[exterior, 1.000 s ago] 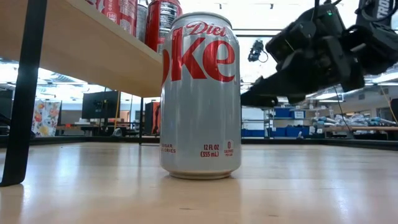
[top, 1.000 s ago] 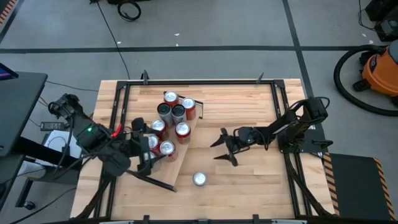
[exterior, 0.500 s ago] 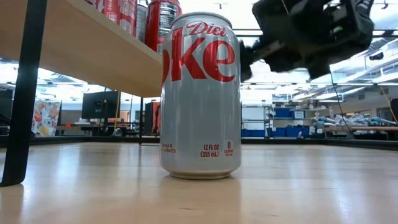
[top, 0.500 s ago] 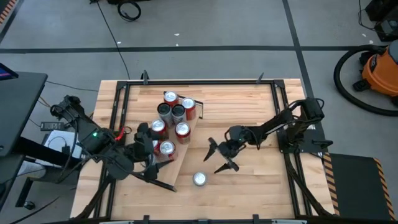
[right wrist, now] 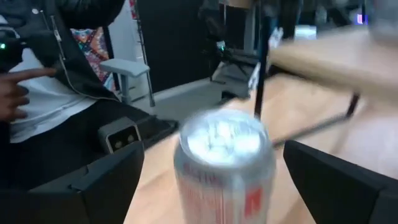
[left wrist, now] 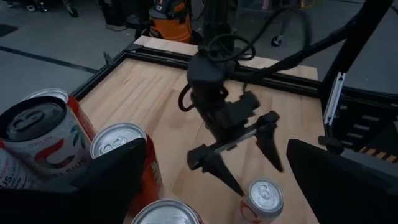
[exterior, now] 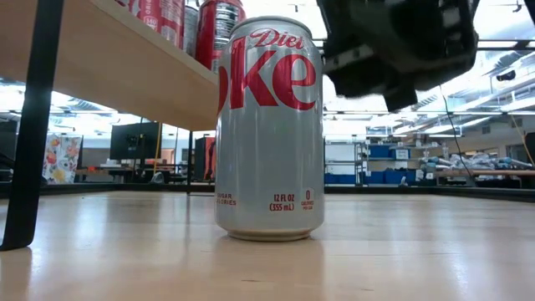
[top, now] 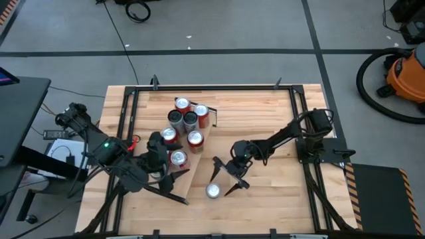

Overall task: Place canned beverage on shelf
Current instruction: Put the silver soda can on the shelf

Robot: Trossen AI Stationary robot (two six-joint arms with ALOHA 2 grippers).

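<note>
A silver Diet Coke can [top: 212, 191] [exterior: 269, 130] stands upright on its base on the wooden table, near the front edge. My right gripper [top: 224, 180] [left wrist: 245, 155] is open just behind the can, with one finger on each side of its top and touching nothing. In the right wrist view the can [right wrist: 224, 168] shows between the fingers. The shelf [top: 180, 184] [exterior: 109, 58], a pale plank on dark legs, carries several red and silver cans [top: 188, 121] [left wrist: 37, 130]. My left gripper [top: 161, 159] stands open beside those cans.
The shelf's dark leg [exterior: 33, 125] stands left of the can. A black frame [top: 212, 87] runs round the table's edges. Bare wood lies right of the can [top: 272, 192]. A person's hand [right wrist: 12, 87] shows beyond the table.
My right gripper has travelled toward the table's near edge and leftward, reaching the Diet Coke can. It has turned on the way, and its fingers have spread wider. The can has stayed where it was.
</note>
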